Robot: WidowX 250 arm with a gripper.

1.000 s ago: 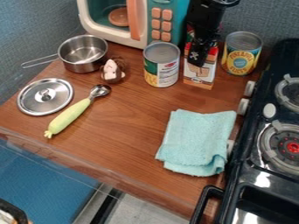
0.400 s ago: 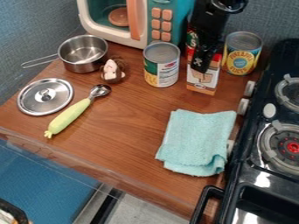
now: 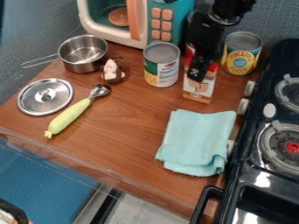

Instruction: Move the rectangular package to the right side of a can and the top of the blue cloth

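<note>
We have the gripper (image 3: 196, 75) clamped on the rectangular package (image 3: 197, 91), hiding its upper front. Above it, our arm (image 3: 232, 9) is cut off.

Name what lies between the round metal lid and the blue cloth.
In the camera view, the green-handled spoon lies between the lid and the blue cloth, then bare wooden surface.

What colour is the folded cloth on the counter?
The cloth is a plain light turquoise, best seen in the camera view.
</note>
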